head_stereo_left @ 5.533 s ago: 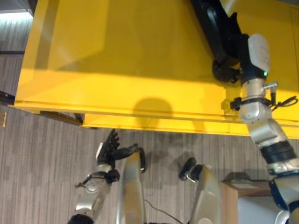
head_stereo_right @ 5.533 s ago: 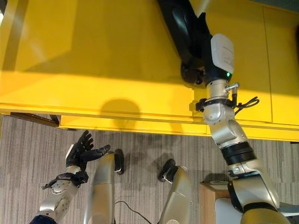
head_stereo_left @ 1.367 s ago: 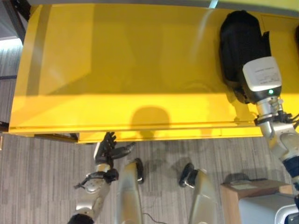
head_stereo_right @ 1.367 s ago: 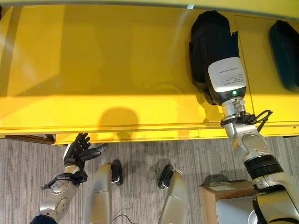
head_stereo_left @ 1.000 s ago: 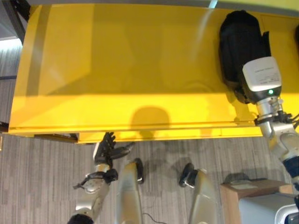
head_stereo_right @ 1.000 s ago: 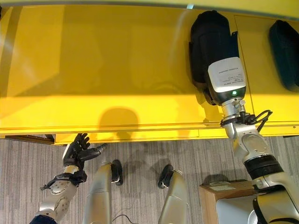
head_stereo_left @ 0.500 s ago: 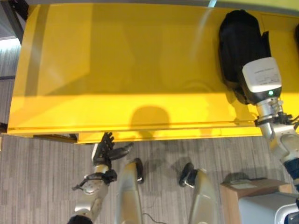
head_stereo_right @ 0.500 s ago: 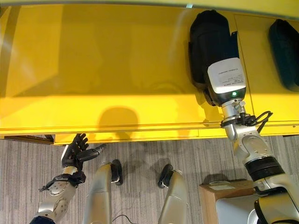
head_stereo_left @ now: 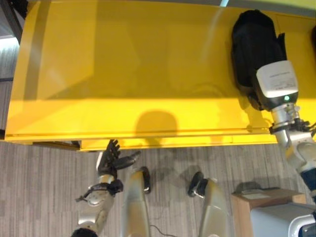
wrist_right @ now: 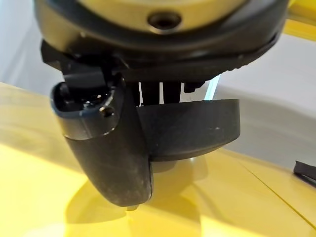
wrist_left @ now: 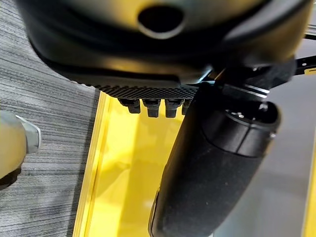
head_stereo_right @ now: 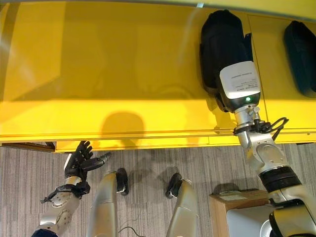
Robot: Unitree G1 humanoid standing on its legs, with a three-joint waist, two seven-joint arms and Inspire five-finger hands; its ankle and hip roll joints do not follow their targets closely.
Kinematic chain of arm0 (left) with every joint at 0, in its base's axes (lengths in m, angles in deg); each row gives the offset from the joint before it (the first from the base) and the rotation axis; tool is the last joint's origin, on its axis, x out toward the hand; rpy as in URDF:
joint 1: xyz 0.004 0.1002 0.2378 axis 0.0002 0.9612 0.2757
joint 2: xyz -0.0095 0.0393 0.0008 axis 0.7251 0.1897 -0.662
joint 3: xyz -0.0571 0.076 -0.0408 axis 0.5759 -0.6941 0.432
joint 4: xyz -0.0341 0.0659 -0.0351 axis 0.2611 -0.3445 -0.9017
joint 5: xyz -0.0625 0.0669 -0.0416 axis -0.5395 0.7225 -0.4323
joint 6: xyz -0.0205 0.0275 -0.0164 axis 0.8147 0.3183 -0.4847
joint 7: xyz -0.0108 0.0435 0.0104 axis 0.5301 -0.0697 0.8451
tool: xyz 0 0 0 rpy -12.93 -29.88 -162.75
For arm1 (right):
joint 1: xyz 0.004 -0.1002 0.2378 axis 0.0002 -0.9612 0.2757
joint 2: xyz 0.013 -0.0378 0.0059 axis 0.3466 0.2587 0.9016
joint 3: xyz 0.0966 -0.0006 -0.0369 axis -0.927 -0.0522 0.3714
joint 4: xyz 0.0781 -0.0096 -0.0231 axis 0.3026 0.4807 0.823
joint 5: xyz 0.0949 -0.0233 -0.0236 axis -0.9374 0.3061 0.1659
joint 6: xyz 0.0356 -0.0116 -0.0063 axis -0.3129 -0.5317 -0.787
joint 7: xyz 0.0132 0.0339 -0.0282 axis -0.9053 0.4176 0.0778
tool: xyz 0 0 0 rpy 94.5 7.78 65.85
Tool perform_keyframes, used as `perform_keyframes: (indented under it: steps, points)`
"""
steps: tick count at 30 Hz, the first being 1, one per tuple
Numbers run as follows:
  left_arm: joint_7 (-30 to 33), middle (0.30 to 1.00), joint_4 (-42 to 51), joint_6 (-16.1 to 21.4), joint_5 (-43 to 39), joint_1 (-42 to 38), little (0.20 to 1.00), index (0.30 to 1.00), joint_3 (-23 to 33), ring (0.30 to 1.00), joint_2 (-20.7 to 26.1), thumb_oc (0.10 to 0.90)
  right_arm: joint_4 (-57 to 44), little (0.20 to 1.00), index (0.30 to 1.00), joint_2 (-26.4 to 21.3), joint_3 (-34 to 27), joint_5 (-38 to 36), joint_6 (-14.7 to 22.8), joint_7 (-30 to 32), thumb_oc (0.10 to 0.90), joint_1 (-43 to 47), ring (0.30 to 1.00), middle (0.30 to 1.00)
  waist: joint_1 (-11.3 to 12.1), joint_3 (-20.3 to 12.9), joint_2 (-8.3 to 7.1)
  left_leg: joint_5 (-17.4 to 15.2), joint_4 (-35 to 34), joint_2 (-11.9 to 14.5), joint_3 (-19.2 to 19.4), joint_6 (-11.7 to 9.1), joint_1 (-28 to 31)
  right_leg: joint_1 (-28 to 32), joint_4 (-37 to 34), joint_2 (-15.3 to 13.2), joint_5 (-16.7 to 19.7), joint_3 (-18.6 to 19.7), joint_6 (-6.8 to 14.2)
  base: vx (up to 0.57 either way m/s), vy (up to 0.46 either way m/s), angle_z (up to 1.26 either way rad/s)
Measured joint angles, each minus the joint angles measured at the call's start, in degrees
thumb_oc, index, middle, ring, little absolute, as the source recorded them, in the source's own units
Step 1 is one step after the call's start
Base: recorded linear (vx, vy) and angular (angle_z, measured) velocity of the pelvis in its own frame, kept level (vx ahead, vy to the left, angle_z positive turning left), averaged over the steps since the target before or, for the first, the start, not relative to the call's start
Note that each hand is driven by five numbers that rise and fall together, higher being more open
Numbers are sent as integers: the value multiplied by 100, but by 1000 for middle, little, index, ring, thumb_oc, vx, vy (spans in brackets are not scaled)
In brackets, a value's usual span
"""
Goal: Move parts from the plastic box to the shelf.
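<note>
At upper right, the right hand (wrist_right: 129, 148) rests on a black part (head_stereo_right: 222, 47) lying on the yellow shelf (head_stereo_right: 108, 74), its grip unclear. Another part (head_stereo_right: 300, 54) lies beside it. The left hand (head_stereo_right: 79, 160) hangs spread and empty, lower left.

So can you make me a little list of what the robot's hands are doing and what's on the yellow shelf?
shelf: yellow shelf, wide flat top
on shelf: black part, second dark part near the right edge
right hand: right hand over the shelf at the black part; grip cannot be told
left hand: left hand held up by the shelf's front edge, fingers spread, holding nothing
floor: grey carpet
</note>
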Motion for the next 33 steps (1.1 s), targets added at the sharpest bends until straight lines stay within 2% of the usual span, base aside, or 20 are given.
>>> perform_keyframes:
  steps: [6,9,18,24,32,33]
  points:
    - [-5,1000,23,0,9,31,1000,1000,90,1000,2,900,-409,1000,1000,-278,-266,-444,225,-219,900,-376,1000,1000,-11,67,-83,0,6,40,17,-1,5,10,-2,33,0,9,-1,7,2,-2]
    - [-4,1000,27,-1,9,56,1000,1000,218,1000,2,900,-657,1000,1000,-619,-299,-563,327,-429,900,-576,1000,1000,-24,100,-133,0,7,51,24,-2,13,10,-3,42,1,15,-3,0,0,0]
    - [-10,1000,105,-2,35,248,1000,1000,413,1000,15,900,-1100,1000,1000,-1251,-534,-911,673,-897,900,-1082,1000,1000,-32,138,-198,0,1,70,31,-5,33,20,-22,67,8,19,-9,0,0,0]
    - [-101,1000,236,-4,37,300,1000,1000,412,1000,105,900,-1087,1000,1000,-1494,-489,-1158,797,-1180,900,-1033,1000,1000,-15,169,-251,-5,0,82,64,-10,62,19,-39,92,32,67,-14,-2,-1,-2]
    - [-143,1000,244,-4,36,335,1000,1000,452,1000,231,900,-735,1000,1000,-2003,478,-1468,920,-1504,900,-113,1000,1000,1,175,-258,-3,11,106,84,-11,73,19,-53,104,71,78,-22,-1,0,-1]
    - [-161,1000,244,-6,34,354,1000,1000,447,1000,244,900,-564,1000,1000,-2125,969,-1631,961,-1598,900,422,1000,1000,-16,176,-260,-1,17,122,92,-12,75,15,-69,117,96,81,-28,-8,-4,-5]
